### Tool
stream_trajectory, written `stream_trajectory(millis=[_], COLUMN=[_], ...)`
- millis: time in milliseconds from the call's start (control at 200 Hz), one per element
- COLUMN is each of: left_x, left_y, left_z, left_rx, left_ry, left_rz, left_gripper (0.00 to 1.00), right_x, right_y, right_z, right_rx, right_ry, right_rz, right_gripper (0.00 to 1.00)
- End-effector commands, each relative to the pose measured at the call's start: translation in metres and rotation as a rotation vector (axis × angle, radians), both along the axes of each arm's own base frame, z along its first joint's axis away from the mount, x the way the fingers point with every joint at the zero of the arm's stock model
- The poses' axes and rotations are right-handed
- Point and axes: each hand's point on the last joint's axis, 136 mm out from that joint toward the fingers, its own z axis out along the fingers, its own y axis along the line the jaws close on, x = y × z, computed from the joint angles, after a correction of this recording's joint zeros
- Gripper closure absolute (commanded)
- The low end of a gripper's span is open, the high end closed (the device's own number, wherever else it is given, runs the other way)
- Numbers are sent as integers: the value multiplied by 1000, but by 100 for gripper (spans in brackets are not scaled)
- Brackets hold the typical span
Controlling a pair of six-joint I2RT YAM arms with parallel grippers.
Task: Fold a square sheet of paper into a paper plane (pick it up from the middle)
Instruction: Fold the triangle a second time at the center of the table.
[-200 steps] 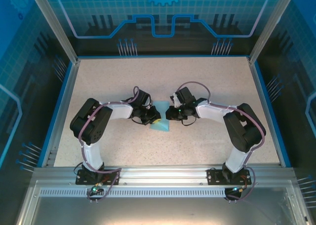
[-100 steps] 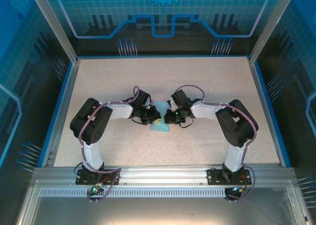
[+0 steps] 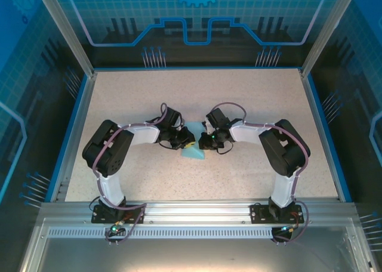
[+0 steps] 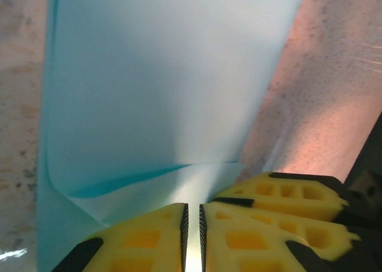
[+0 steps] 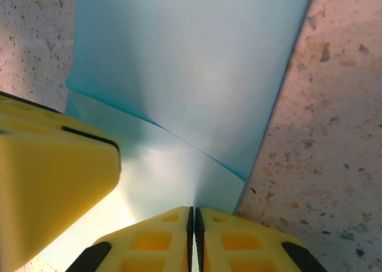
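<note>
**Speckled desk, two grippers at one blue sheet**

Beige speckled desk (image 3: 250,105) with a blue rim fills the floor of a booth walled with translucent blue panels (image 3: 119,15) printed with circuit-like lines. Two black-and-white arms stand at the near edge and bend inward, so their tips meet close to the middle of the desk.

A thin, pale cyan-blue sheet of paper (image 3: 195,153) lies flat there, directly between the two tips, with its lower part reaching out toward the near side.

The left gripper (image 3: 187,144) comes in from the left and the right gripper (image 3: 206,142) from the right; they sit just beside each other over the paper.

Seen from the left wrist, that gripper's yellow foam fingers (image 4: 143,242) are slightly apart with a narrow gap between them. A lighter folded-up flap (image 4: 173,185) of the sheet narrows down into the gap, but the gripper is not clenched on the paper. A yellow finger of the other gripper shows at the right, touching the same flap.

From the right wrist, its own yellow fingers (image 5: 239,242) are closed to a thin line on the flap's edge, grasping the sheet. The rest of the sheet stretches away flat on the desk beyond a soft crease.
</note>
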Motion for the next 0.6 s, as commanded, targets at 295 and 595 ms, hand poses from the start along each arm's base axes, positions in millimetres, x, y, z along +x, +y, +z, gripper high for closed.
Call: stream_trajectory(millis=[295, 595], left_x=[-10, -14], left_y=[-1, 11], left_z=[-2, -27], left_rx=[-12, 78], left_ry=[31, 73], left_rz=[8, 27], left_gripper=[87, 89], right_x=[0, 0], right_y=[-4, -4], right_z=[-11, -13], right_rx=[-49, -52], right_ry=[16, 21], right_rz=[9, 10], right_gripper=[89, 89])
